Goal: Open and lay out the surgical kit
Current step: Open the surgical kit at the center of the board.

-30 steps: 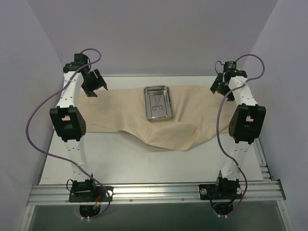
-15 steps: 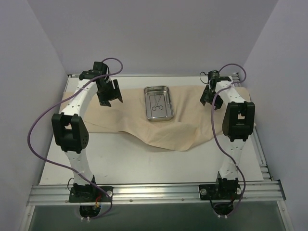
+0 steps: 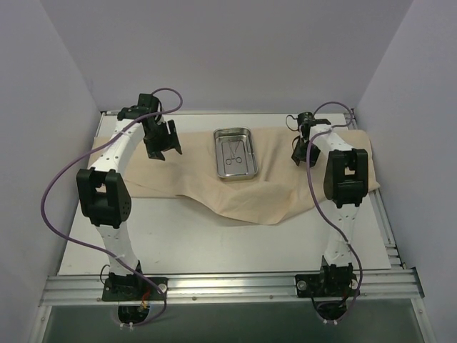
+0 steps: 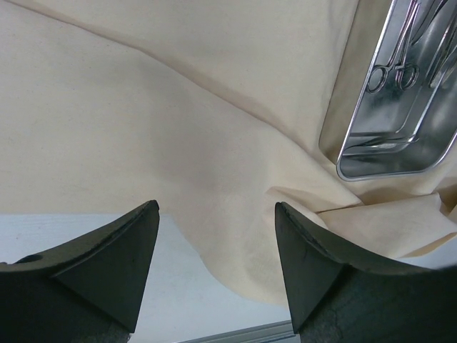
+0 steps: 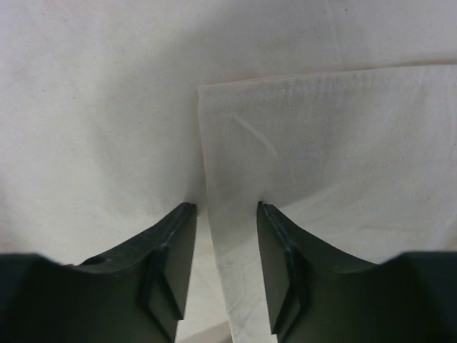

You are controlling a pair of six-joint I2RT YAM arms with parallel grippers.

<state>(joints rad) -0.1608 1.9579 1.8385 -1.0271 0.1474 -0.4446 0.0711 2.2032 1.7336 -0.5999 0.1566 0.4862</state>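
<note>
Beige cloth wrap (image 5: pixel 321 143) edge lies between right jaws.

Over the last second the left fingers (image 4: pixel 139 236) have swung inward from the left end of the cloth wrap (image 3: pixel 186 179), so the tray (image 4: pixel 385 153) now lies ahead and to their right. The right fingers (image 5: pixel 182 229) have moved inward from the cloth's right end. They have also drawn closer together, with a folded cloth edge now between them.
</note>
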